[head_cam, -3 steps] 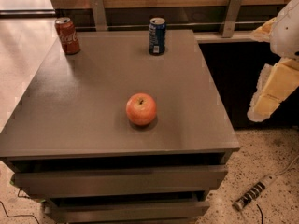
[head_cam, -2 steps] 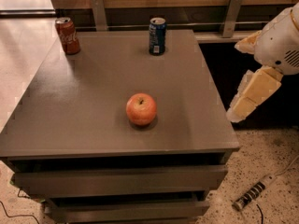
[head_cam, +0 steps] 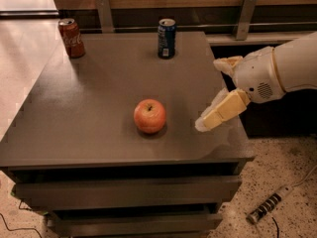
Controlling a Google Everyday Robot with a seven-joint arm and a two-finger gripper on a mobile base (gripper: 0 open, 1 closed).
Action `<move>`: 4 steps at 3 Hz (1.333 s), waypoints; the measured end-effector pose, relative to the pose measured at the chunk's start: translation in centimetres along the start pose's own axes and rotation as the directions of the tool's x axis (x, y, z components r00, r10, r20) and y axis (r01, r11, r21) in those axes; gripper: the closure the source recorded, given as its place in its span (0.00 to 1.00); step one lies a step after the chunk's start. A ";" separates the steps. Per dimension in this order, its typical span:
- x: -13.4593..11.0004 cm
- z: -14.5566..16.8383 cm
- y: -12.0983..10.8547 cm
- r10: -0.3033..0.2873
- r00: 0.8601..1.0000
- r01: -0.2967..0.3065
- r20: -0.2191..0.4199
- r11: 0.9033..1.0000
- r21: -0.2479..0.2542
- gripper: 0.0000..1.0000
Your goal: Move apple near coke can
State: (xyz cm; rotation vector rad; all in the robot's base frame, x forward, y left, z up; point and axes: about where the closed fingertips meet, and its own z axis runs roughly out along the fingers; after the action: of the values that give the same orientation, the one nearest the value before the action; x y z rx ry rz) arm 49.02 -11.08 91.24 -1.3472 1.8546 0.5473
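The red-orange apple (head_cam: 149, 115) sits on the grey table (head_cam: 99, 83), a little right of its middle and toward the front. The red coke can (head_cam: 71, 37) stands upright at the table's far left corner. My gripper (head_cam: 208, 94) hangs over the table's right edge, to the right of the apple and apart from it. Its two cream fingers are spread open, one (head_cam: 225, 63) higher and one (head_cam: 220, 112) lower. It holds nothing.
A dark blue can (head_cam: 166, 38) stands upright at the back of the table, right of centre. A wooden wall with metal brackets runs behind. A power strip (head_cam: 267, 207) lies on the speckled floor at the lower right. Drawers are under the tabletop.
My arm has swung left from beyond the table's right side, bringing the gripper over the right edge and closer to the apple. The apple and both cans have not moved.
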 end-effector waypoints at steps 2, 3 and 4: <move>-0.8 0.5 0.2 -0.007 0.999 0.008 0.039 1.000 -0.002 0.00; -0.7 2.2 0.7 -0.011 0.996 0.014 0.087 0.999 -0.031 0.00; -0.8 4.4 1.4 -0.021 0.988 0.031 0.153 0.998 -0.058 0.00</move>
State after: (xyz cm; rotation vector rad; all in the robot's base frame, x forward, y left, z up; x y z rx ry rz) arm 49.23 -7.00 89.01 -1.3285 1.7063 0.6786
